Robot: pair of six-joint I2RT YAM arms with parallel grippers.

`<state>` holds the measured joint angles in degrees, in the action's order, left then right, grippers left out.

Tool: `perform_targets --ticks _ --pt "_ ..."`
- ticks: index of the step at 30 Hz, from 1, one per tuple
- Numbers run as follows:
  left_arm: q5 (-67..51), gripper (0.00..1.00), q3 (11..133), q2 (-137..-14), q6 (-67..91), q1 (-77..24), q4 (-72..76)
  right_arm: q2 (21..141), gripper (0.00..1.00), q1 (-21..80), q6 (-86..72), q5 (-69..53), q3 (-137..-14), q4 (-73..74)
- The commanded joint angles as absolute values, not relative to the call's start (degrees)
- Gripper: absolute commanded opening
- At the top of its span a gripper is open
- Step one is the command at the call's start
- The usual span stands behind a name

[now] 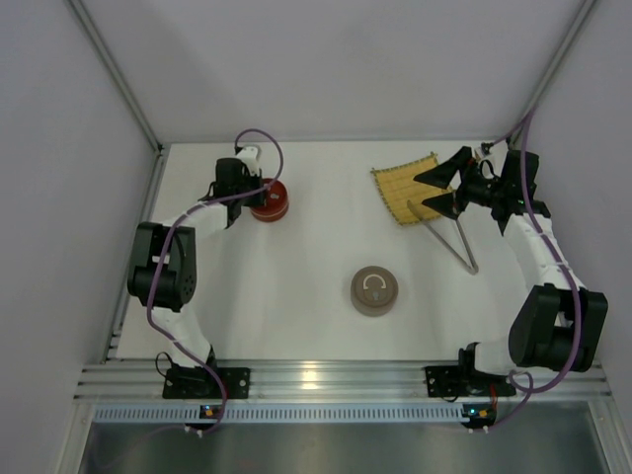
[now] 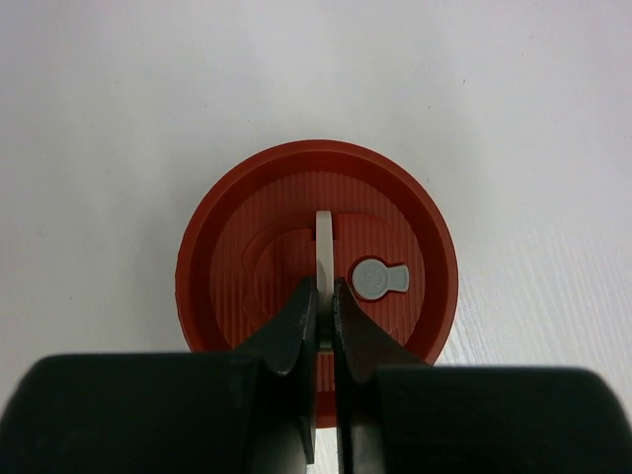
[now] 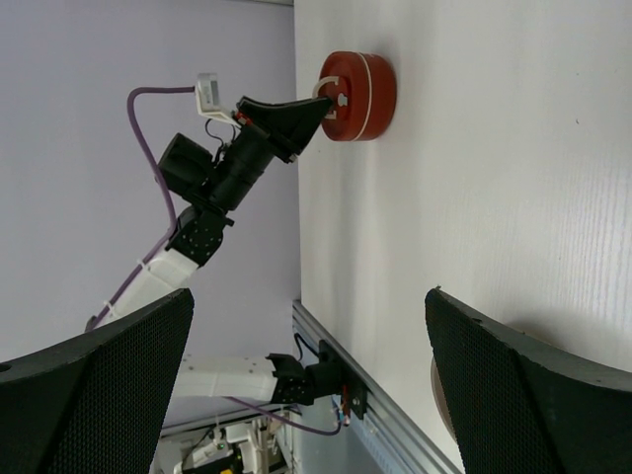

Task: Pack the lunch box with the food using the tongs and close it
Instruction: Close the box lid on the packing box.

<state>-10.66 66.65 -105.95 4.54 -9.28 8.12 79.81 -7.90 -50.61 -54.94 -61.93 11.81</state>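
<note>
1. Left gripper [image 2: 324, 296] is clenched on the upright grey handle [image 2: 323, 232] of the red tin [image 2: 237, 267], which sits far left on the table [image 1: 296, 326].
2. Right gripper [image 1: 417, 192] hangs over the mat [image 1: 393, 188], jaws spread wide, grasping nothing.
3. Tongs [image 1: 470, 263] lie on the table beside the mat, with the tip of the V toward the arm bases.
4. Brown tin [image 1: 375, 290] sits mid-table.
5. The food is hard to make out and may be hidden under the right gripper.
</note>
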Motion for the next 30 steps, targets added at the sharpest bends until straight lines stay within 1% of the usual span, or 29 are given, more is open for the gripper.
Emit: perform_targets --ticks 1,5,6,11,18,21,23,25,28,30 --pt "-12.7 0.08 69.1 -107.1 3.9 -9.5 7.5 79.8 0.99 -8.5 -50.0 -55.5 -62.4 11.3" --pt "-13.6 0.2 69.4 -106.3 3.1 -9.5 5.9 79.9 0.99 -8.5 -49.9 -55.5 -62.5 11.4" --pt "-13.6 0.21 69.4 -105.9 2.6 -9.5 5.7 79.9 0.99 -8.5 -49.9 -55.5 -62.5 11.4" --pt "-13.5 0.22 69.7 -104.9 1.2 -9.5 4.1 80.0 1.0 -8.5 -50.2 -55.5 -62.2 11.0" --pt "-12.7 0.18 69.7 -105.3 0.5 -9.5 3.6 79.5 0.99 -8.5 -49.9 -55.6 -62.2 11.3" --pt "-12.7 0.22 69.9 -105.7 0.5 -9.4 3.6 79.4 0.99 -8.5 -49.7 -55.6 -62.1 11.3" --pt "-12.8 0.26 70.2 -106.0 0.4 -9.5 3.4 79.4 0.99 -8.5 -49.8 -55.7 -62.1 11.3" --pt "-12.6 0.27 71.1 -106.3 0.5 -9.4 3.3 79.5 0.99 -8.5 -49.8 -55.7 -62.1 11.2" --pt "-13.2 0.25 72.4 -107.3 1.0 -9.5 2.6 79.6 0.99 -8.5 -49.8 -55.7 -61.9 11.2" --pt "-13.9 0.21 72.9 -107.6 0.5 -9.5 2.3 79.5 0.99 -8.5 -49.7 -55.7 -61.9 11.2"
